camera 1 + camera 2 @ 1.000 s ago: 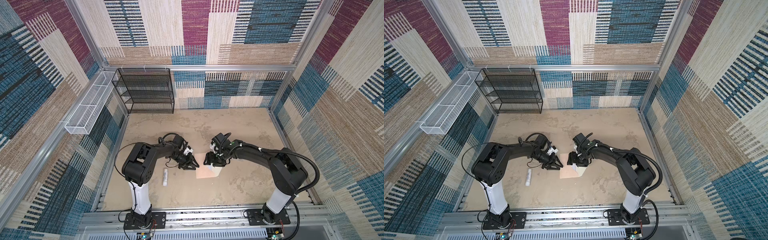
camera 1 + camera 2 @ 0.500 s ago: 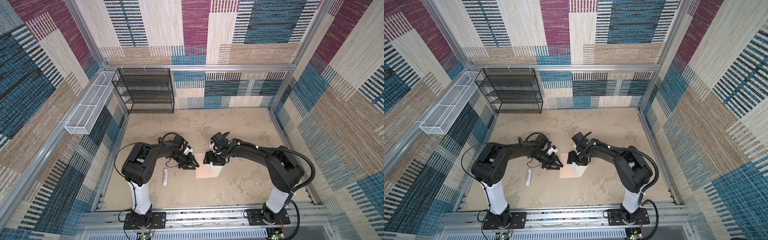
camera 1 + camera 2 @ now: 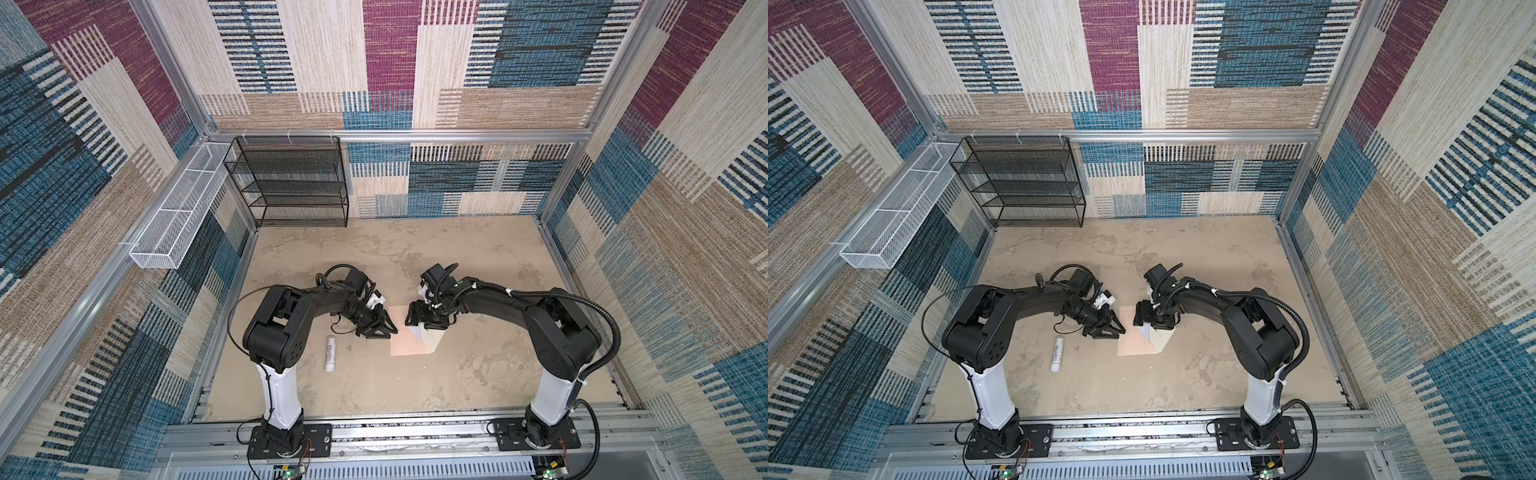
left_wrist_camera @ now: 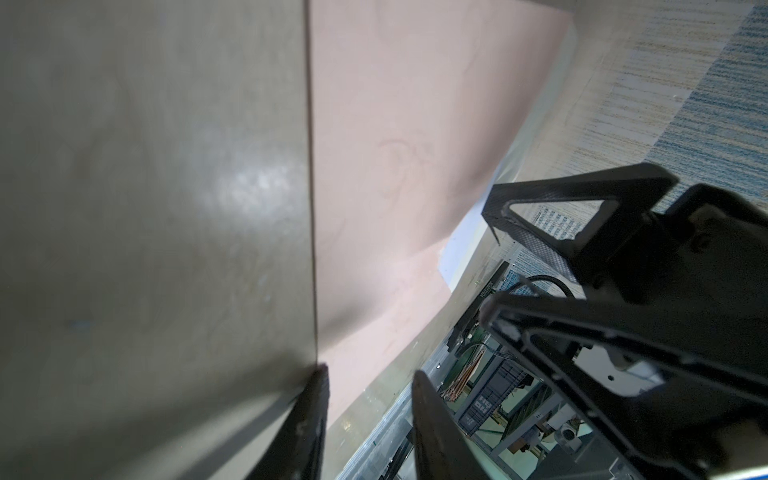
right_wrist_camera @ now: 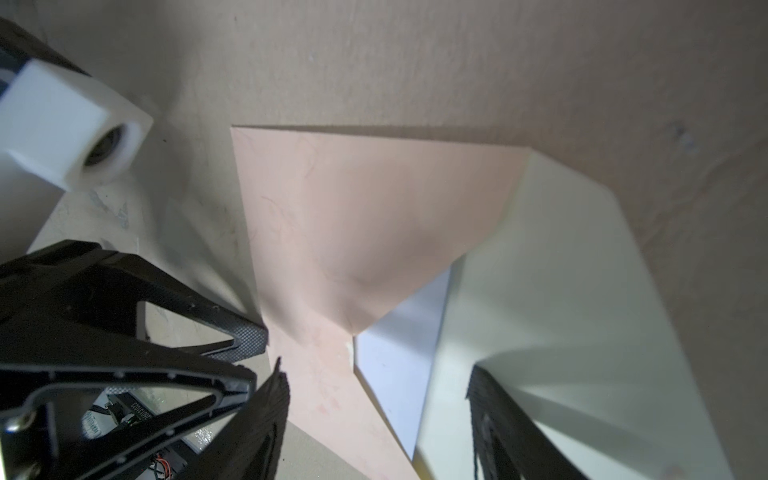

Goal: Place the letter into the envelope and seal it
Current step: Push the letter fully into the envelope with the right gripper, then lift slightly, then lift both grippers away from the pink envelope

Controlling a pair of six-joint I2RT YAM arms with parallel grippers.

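Rests left tool (image 4: 369,374), jaws partly apart, at edge of envelope (image 3: 403,337), flat on desk (image 3: 457,257). Holds right tool (image 5: 376,380), jaws wide apart, over open flap (image 5: 540,270) and letter (image 5: 399,365) tucked inside.

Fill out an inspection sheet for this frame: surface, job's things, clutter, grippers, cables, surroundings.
Surface: mottled beige table, stained.
Job's things: envelope lying flat, flap open; letter tucked in, a white strip showing at the mouth.
Clutter: white tube lying left of the envelope.
Grippers: left gripper open, one tip at the envelope's edge; right gripper open, over the mouth and flap.
Cables: thin cable loops at left, ribbed hose at right, both clear of the envelope.
Surroundings: black shelf, white basket, patterned walls.
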